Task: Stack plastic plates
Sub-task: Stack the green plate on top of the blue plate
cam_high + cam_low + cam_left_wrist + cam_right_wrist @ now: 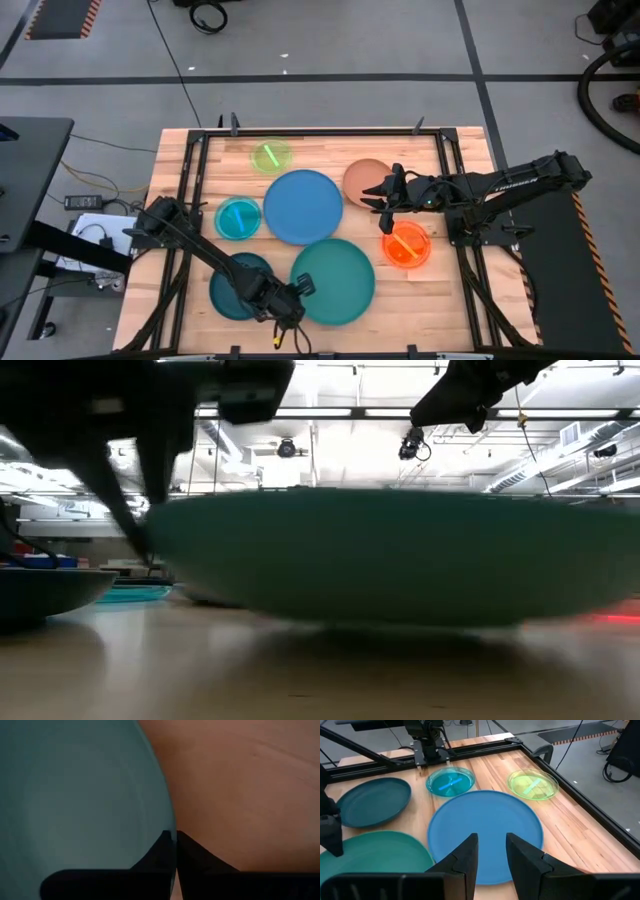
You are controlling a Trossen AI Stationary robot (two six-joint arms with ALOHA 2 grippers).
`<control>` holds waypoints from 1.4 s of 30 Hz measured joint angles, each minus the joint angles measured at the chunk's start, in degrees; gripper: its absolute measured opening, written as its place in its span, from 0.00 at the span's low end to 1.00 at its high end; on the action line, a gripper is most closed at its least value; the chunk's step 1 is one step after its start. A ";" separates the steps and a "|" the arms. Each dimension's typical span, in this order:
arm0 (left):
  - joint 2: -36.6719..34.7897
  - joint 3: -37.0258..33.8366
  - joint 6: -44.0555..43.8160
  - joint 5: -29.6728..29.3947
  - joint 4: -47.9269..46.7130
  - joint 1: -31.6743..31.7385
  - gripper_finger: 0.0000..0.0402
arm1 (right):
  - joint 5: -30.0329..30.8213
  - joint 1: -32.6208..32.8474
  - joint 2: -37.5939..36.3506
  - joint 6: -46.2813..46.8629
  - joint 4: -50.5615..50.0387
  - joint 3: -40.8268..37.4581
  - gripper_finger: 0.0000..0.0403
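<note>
Seven plates lie on the wooden table. The large teal plate (335, 283) is near the front edge, with a dark green plate (232, 290) to its left. Farther back are the large blue plate (303, 206), a cyan plate (238, 217), a lime plate (270, 156), a tan plate (362, 176) and an orange plate (406, 245). My left gripper (290, 298) is shut on the teal plate, at its left edge. My right gripper (383, 200) is open and hovers above the tan plate, touching nothing. My left gripper (173, 837) pinches the teal plate's rim (167, 817) on the plate's left side, one finger inside the rim and one outside. The fingers come from above, pointing down. In the low view the plate (400, 560) looks close to the table; whether it is lifted clear, I cannot tell.
A black metal frame (320, 131) runs around the table's edge. The right arm's base (480, 225) stands beside the orange plate. Bare wood shows along the front edge and at the far right corner (580, 820). The right gripper (412, 448) hangs high above the plates.
</note>
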 joint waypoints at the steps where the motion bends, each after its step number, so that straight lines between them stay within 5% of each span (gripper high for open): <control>1: -0.35 0.62 0.07 -1.38 -1.14 0.04 0.03 | 0.02 0.00 0.00 0.00 0.02 0.00 0.27; 7: -2.18 4.08 -2.68 -7.34 -9.41 1.65 0.03 | 0.14 0.00 0.02 0.02 0.49 -0.02 0.27; 21: -4.00 0.29 -15.13 -7.45 -22.67 12.94 0.03 | -0.13 0.47 0.02 -0.44 1.20 -0.04 0.27; 32: -12.57 -10.82 -18.46 -4.88 -16.07 18.53 0.03 | -0.02 1.60 0.02 -0.89 1.31 -0.04 0.27; 42: -17.77 -21.07 -20.04 0.03 -0.83 22.44 0.11 | 0.17 1.62 0.02 -0.90 2.61 -0.04 0.27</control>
